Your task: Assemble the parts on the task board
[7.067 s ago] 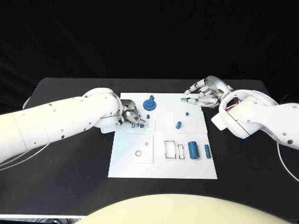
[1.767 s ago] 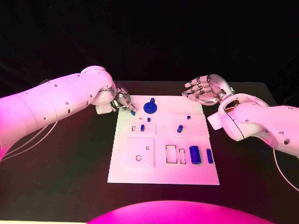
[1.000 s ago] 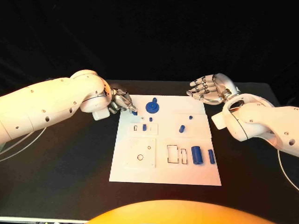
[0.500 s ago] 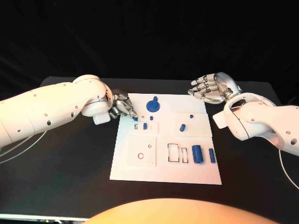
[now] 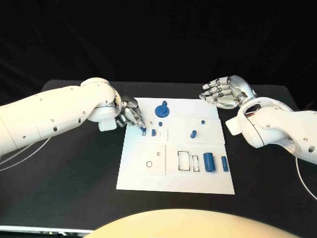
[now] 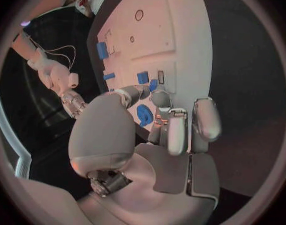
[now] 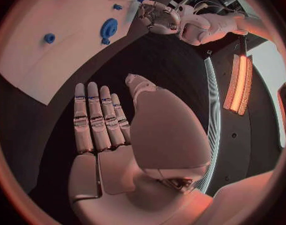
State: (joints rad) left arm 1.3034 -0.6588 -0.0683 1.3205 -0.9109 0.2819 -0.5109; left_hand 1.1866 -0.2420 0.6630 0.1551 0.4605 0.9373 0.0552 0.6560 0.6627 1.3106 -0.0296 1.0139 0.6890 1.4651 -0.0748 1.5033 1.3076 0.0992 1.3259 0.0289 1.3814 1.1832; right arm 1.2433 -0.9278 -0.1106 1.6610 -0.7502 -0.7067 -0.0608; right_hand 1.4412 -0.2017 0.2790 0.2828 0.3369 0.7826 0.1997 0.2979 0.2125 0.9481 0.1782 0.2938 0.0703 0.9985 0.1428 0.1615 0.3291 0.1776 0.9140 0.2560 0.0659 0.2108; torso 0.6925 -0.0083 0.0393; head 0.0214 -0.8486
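Head view: my left hand (image 5: 129, 115) pinched a small blue part (image 5: 143, 130) over the task board (image 5: 176, 183).
Right hand (image 5: 223, 92) hovered beyond the board's far right corner, fingers (image 7: 98, 119) straight and side by side, holding nothing.

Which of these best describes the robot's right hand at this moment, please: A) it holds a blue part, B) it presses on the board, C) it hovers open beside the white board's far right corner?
C: the right hand hangs with fingers side by side and nothing in it, off the far right corner of the white task board.

left hand (image 5: 130, 115) fingertips hide part of small blue piece (image 5: 143, 130), grip unclear
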